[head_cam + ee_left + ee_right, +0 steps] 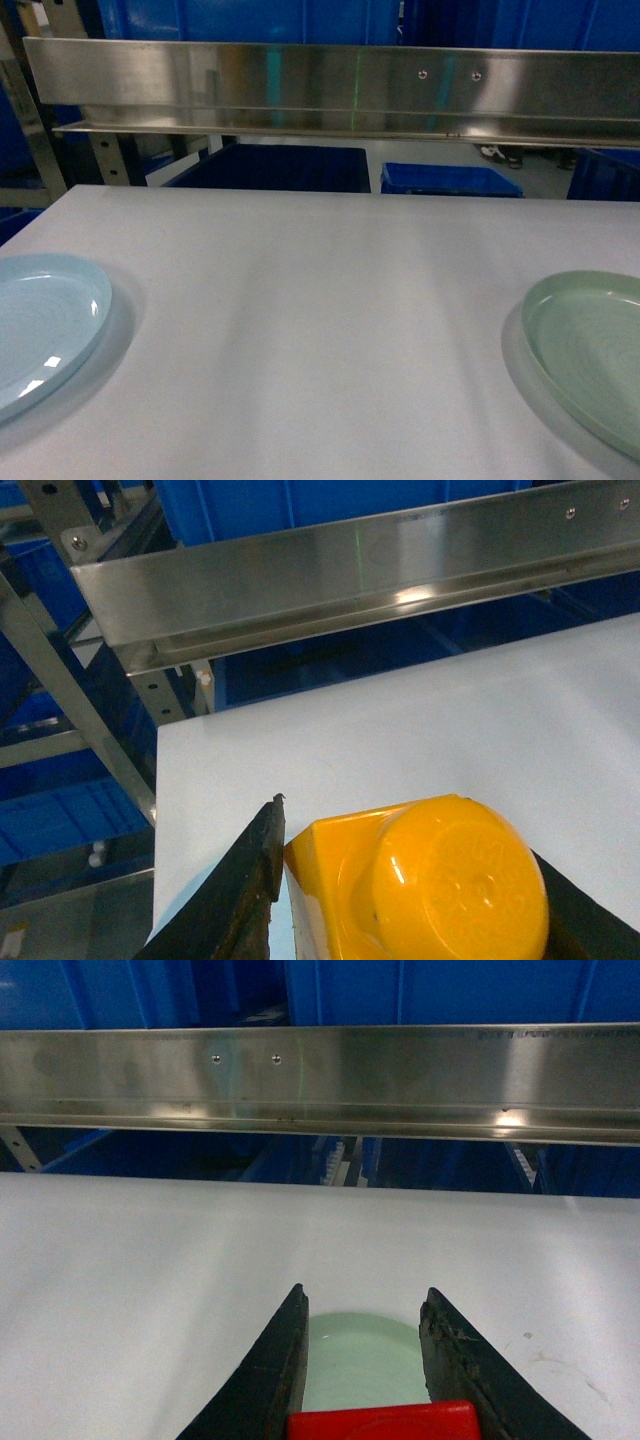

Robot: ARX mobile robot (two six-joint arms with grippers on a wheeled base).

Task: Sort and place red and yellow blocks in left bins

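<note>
Left wrist view: left end effector (410, 880) clamped on yellow block (425, 880) above white bench (400, 730); right wrist view: right end effector (365, 1360) clamped on red block (385, 1421) over green plate (362, 1360); blue bins (450, 180) beyond bench's far edge.

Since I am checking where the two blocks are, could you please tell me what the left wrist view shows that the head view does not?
Only the left wrist view shows the yellow block between the fingers of the left gripper, raised stud toward the camera.

The head view shows the light blue plate at the left, the green plate at the right, and two blue bins beyond the table's far edge. Neither arm nor block appears there.

Both show the white table and the steel rail behind it.
</note>
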